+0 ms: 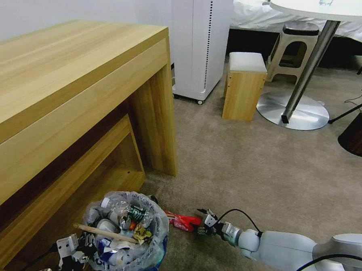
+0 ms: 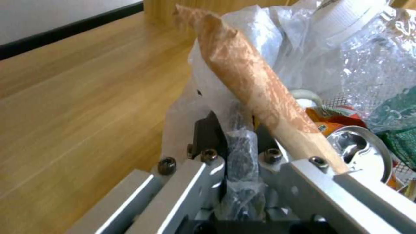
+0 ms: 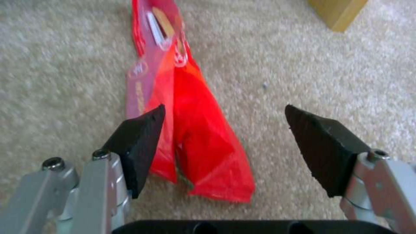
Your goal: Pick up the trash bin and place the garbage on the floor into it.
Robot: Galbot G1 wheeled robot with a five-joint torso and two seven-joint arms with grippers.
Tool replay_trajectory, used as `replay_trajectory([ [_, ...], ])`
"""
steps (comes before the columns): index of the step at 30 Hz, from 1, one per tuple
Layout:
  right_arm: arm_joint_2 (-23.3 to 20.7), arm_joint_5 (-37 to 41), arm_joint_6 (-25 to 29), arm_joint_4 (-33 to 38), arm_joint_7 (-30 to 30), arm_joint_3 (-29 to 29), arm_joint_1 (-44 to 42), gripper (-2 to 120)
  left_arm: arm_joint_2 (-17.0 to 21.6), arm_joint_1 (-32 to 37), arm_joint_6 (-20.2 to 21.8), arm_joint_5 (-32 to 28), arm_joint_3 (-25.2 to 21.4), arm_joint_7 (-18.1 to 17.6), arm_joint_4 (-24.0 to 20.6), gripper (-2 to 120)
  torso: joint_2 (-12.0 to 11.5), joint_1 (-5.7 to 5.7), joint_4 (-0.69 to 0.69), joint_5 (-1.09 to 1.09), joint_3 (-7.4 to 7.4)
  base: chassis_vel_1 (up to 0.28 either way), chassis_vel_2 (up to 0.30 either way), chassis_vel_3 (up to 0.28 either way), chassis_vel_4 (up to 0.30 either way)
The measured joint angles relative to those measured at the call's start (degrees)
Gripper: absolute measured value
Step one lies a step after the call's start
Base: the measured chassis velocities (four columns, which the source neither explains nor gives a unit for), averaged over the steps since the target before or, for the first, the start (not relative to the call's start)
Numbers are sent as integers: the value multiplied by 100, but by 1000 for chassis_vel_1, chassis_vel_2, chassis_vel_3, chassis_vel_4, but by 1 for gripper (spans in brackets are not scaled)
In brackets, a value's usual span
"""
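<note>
The trash bin (image 1: 152, 250) is blue and lined with a translucent bag. It stands on the beige floor (image 1: 251, 168) beside the desk and is packed with garbage: a wooden stick (image 1: 103, 232), a crushed can (image 2: 364, 152) and a plastic bottle (image 2: 368, 42). My left gripper (image 1: 87, 241) is shut on the bin's bagged rim (image 2: 240, 146). A red wrapper (image 1: 185, 222) lies flat on the carpet just right of the bin. My right gripper (image 1: 200, 222) is low over it, open, with its black fingertips (image 3: 138, 143) straddling the near end of the wrapper (image 3: 203, 139).
A large wooden desk (image 1: 65, 97) with a low shelf rises behind the bin. Farther off stand a white appliance (image 1: 200, 41), a wooden stool (image 1: 245, 85), a round table's metal base (image 1: 293, 109) and a dark brown bin (image 1: 359, 136). Open carpet lies to the right.
</note>
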Motion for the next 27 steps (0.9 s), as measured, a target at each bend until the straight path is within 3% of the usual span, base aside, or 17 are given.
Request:
replay_trajectory([
  [5,-33,6,-31,64,26,0,-16,71,-14,-20,-4,5,30,1,38,3,0,0,-1,-1,0,0,0,0,0],
  [17,748,-13,-97,-529,58,-105,-63,63,-64,74,-69,17,36,54,-70,3,0,0,1,0,0,0,0,0,0],
  [27,773,-65,-166,-682,148,-30,-166,50,-85,43,-85,19,64,59,-22,3,0,0,0,-1,0,0,0,0,0],
])
